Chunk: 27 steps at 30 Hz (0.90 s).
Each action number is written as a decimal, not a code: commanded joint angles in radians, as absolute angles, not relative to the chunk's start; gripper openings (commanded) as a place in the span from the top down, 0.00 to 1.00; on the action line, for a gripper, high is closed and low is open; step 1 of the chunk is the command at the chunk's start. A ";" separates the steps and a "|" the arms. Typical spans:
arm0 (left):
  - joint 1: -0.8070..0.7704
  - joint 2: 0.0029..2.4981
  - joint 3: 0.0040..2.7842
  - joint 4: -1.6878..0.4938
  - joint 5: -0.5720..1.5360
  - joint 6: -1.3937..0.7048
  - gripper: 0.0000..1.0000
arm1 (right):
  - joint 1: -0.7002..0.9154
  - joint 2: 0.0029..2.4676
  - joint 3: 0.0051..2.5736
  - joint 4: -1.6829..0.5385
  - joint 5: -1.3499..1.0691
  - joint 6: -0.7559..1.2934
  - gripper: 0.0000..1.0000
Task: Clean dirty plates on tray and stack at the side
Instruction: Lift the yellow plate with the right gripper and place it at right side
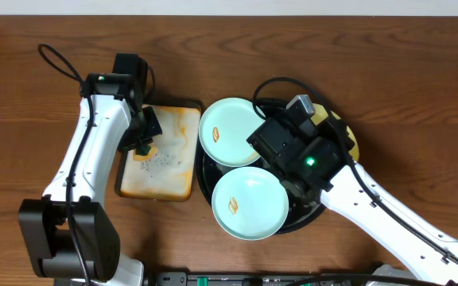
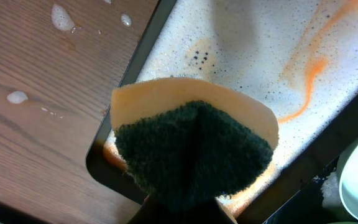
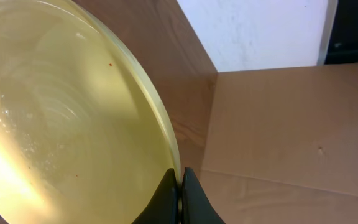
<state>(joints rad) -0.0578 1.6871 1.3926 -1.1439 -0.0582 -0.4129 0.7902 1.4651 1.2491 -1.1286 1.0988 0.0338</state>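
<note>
The pale yellow plate (image 3: 61,112) is pinched at its rim by my right gripper (image 3: 180,186), which is shut on it. In the overhead view only the plate's edge (image 1: 351,145) shows past the right arm, above the black tray (image 1: 205,181). Two mint-blue plates lie on the tray's left side. The far one (image 1: 230,131) overhangs the rim, and the near one (image 1: 249,202) carries an orange smear. My left gripper (image 2: 182,214) is shut on a yellow and dark green sponge (image 2: 191,143). It holds the sponge over the cream tray (image 1: 173,171).
The rectangular cream tray (image 2: 260,56), left of the black tray, is covered in foam and orange streaks. Water drops (image 2: 61,17) lie on the wooden table beside it. The right arm's body (image 1: 300,155) covers the middle of the black tray.
</note>
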 commanded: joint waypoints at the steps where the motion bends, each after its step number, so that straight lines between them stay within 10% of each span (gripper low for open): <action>1: -0.056 1.687 1.393 -1.146 -0.060 -0.396 0.92 | 0.791 1.451 1.260 -1.125 1.092 0.088 0.99; 27: -0.056 1.687 1.393 -1.142 -0.033 -0.389 0.92 | 0.602 1.450 1.277 -1.133 0.716 0.218 0.99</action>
